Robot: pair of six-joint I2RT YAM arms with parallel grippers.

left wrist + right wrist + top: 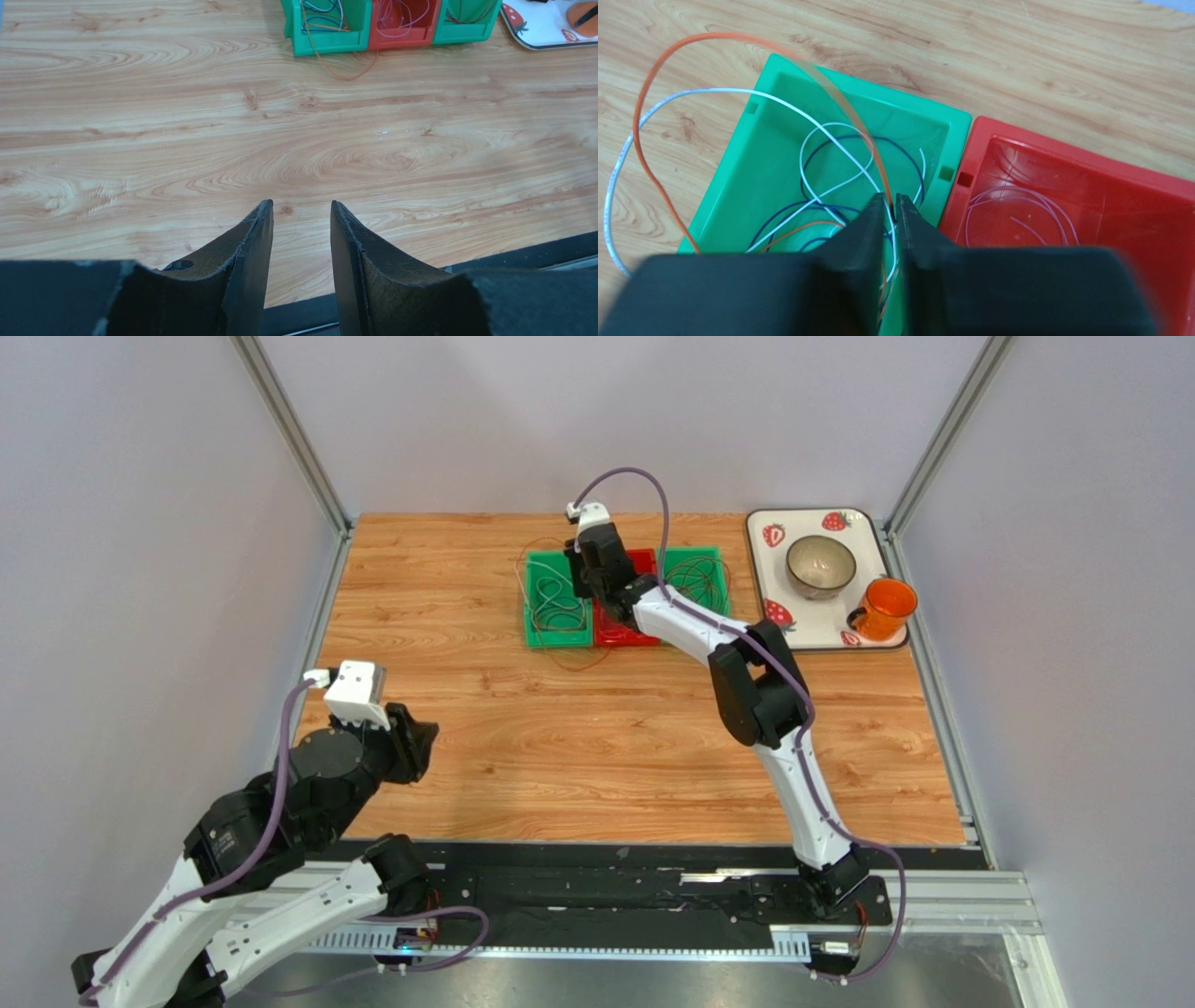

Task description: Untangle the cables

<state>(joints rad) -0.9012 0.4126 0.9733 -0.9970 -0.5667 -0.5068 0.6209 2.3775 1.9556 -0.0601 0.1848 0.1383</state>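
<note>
Over the left green bin [871, 87] my right gripper [892, 199] hangs with its jaws a narrow slit apart. An orange cable [641, 140] runs through that slit and arcs out over the bin's wall onto the table. A white cable [703, 93] loops beside it, and a blue cable [906, 150] curls on the bin floor. The red bin [1088, 157] holds a pale violet cable [1025, 203]. From above, the right gripper [606, 588] reaches to the bins at the far middle. My left gripper [302, 206] is open and empty near the front left edge.
A second green bin [701, 581] stands right of the red bin [624, 633]. At the back right, a strawberry-print tray [765, 532] carries a bowl [821, 564] and an orange cup [887, 605]. Metal frame posts rise at the table's far corners.
</note>
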